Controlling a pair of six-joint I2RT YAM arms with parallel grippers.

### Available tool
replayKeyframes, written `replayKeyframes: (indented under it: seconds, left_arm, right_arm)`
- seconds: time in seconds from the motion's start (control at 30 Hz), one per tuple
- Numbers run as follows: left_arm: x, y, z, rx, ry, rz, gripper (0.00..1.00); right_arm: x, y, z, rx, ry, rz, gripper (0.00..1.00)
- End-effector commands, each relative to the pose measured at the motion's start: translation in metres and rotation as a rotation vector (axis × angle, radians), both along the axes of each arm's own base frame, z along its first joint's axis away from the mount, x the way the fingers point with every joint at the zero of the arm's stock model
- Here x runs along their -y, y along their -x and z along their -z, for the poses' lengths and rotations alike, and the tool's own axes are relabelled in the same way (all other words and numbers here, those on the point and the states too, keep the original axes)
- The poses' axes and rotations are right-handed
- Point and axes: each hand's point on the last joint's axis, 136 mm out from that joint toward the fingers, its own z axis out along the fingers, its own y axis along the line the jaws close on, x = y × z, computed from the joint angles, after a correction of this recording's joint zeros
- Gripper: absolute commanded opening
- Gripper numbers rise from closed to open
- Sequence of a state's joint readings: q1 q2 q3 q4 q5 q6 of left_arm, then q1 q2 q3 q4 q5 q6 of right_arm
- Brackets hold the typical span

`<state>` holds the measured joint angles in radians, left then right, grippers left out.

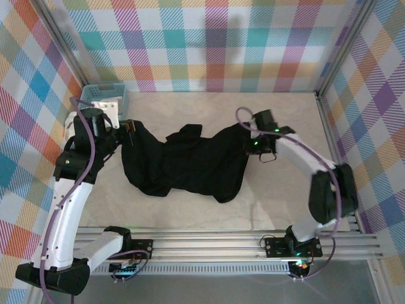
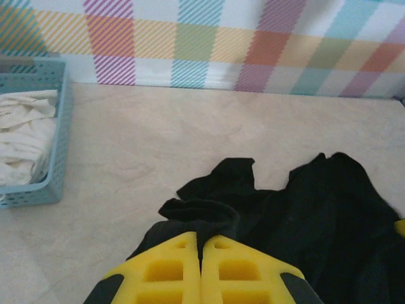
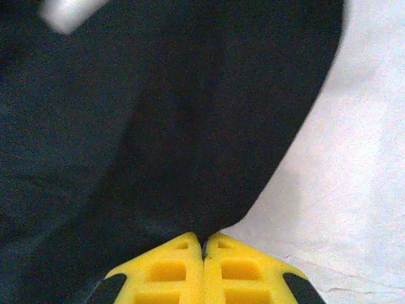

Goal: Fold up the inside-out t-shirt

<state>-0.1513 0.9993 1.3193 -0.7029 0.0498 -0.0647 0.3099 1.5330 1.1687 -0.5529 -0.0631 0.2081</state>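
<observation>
inside-out t-shirt (image 1: 190, 161): black, spread in a rumpled heap across the middle of the table (image 1: 285, 202), stretched left to right between the two grippers, its near edge sagging toward the arm bases.
left gripper (image 2: 201, 238): clenched, yellow fingers pressed together on a bunched fold at the shirt's left end; in the top view it sits just right of the basket's near corner.
right gripper (image 3: 202, 238): clenched, fingers meeting on the shirt's edge at its right end, dark cloth fanning out from the tips, bare table to the right of them.
blue basket (image 1: 104, 93): far left corner of the table, beside the left arm, apart from the shirt.
white cloth (image 2: 22, 139): crumpled inside the basket.
surroundings: plaid walls (image 1: 209, 44) on the left, far and right sides.
</observation>
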Motion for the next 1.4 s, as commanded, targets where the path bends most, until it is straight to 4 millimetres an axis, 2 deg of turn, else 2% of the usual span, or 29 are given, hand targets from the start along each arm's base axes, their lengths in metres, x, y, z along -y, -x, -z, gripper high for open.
replayKeyframes:
  seconds: [0.0, 0.1, 0.17, 0.23, 0.33, 0.43, 0.5, 0.57, 0.67, 0.77, 0.9, 1.0, 1.1, 1.2, 1.27, 1.37]
  left_arm:
    - [-0.020, -0.002, -0.035, 0.096, 0.096, -0.101, 0.00]
    - [-0.031, -0.005, -0.065, 0.159, 0.185, -0.142, 0.00]
    - [-0.039, -0.007, -0.092, 0.199, 0.240, -0.160, 0.00]
    - [-0.056, -0.002, -0.130, 0.266, 0.265, -0.201, 0.00]
    - [-0.080, 0.025, -0.195, 0.412, 0.236, -0.289, 0.00]
    - [-0.089, 0.064, -0.248, 0.566, 0.197, -0.351, 0.00]
    - [-0.093, 0.084, -0.269, 0.633, 0.166, -0.382, 0.00]
    - [-0.095, 0.090, -0.277, 0.653, 0.136, -0.395, 0.00]
    - [-0.101, 0.079, -0.270, 0.618, 0.095, -0.414, 0.00]
    - [-0.098, 0.050, -0.251, 0.559, 0.086, -0.372, 0.00]
    - [-0.080, -0.017, -0.209, 0.428, 0.166, -0.260, 0.00]
    - [-0.057, -0.064, -0.179, 0.331, 0.106, -0.219, 0.00]
    - [-0.039, -0.094, -0.169, 0.280, 0.120, -0.170, 0.00]
    - [-0.044, -0.093, -0.187, 0.323, 0.127, -0.193, 0.00]
    - [-0.050, -0.079, -0.208, 0.382, 0.122, -0.215, 0.00]
    - [-0.056, -0.048, -0.238, 0.472, 0.152, -0.231, 0.00]
  right_arm:
    - [0.008, -0.013, -0.117, 0.275, -0.201, -0.018, 0.00]
    - [0.032, -0.008, -0.201, 0.467, -0.297, 0.013, 0.00]
    - [0.050, -0.004, -0.249, 0.579, -0.315, 0.049, 0.00]
    - [0.068, 0.005, -0.295, 0.681, -0.314, 0.083, 0.00]
    - [0.088, 0.026, -0.350, 0.817, -0.288, 0.125, 0.00]
    - [0.105, 0.054, -0.398, 0.957, -0.225, 0.172, 0.00]
    - [0.111, 0.074, -0.426, 1.044, -0.185, 0.193, 0.01]
    - [0.112, 0.087, -0.444, 1.094, -0.165, 0.188, 0.01]
    - [0.112, 0.093, -0.454, 1.113, -0.140, 0.178, 0.02]
    - [0.109, 0.083, -0.448, 1.094, -0.163, 0.160, 0.02]
    - [0.094, 0.036, -0.415, 0.972, -0.277, 0.107, 0.02]
    - [0.081, -0.006, -0.387, 0.886, -0.306, 0.084, 0.01]
    - [0.075, -0.034, -0.371, 0.834, -0.261, 0.083, 0.01]
    - [0.082, -0.037, -0.376, 0.864, -0.224, 0.107, 0.01]
    - [0.086, -0.030, -0.384, 0.890, -0.196, 0.116, 0.01]
    - [0.089, -0.012, -0.397, 0.931, -0.172, 0.117, 0.01]
